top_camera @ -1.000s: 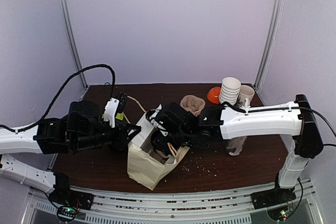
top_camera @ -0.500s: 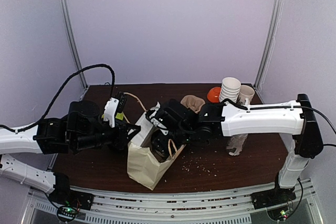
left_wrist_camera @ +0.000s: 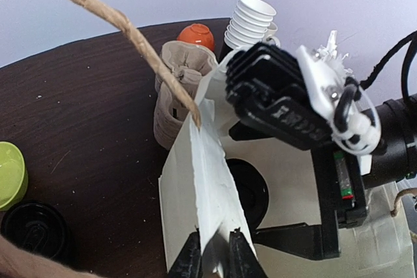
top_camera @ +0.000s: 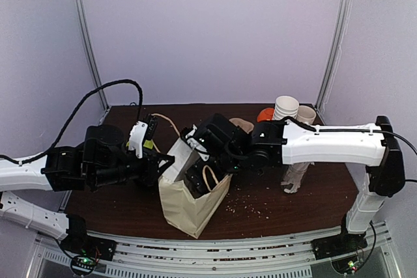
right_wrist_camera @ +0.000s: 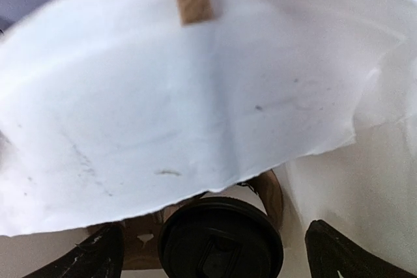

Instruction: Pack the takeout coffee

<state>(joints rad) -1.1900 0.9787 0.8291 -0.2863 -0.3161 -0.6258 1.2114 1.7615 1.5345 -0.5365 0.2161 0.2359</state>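
Note:
The takeout coffee shows only as its black lid (right_wrist_camera: 221,239), low inside the white-lined paper bag (top_camera: 192,203); the lid also shows in the left wrist view (left_wrist_camera: 251,190). It seems to sit in a brown cardboard holder (right_wrist_camera: 140,245). My right gripper (right_wrist_camera: 218,255) is open wide above the lid, one finger to each side and not touching it. In the top view the right gripper (top_camera: 199,174) hangs at the bag's mouth and hides the cup. My left gripper (left_wrist_camera: 212,258) is shut on the bag's rim (left_wrist_camera: 208,180) and holds it up.
A stack of lidless white cups (top_camera: 285,112), an orange object (top_camera: 264,116) and cardboard cup carriers (left_wrist_camera: 179,89) stand at the back right. A green bowl (left_wrist_camera: 10,174) and a stack of black lids (left_wrist_camera: 36,229) lie left of the bag. Crumbs dot the table.
My right gripper has risen and drawn back towards the bag's mouth, with the cup left inside. The bag stands more upright. The left gripper still holds the rim.

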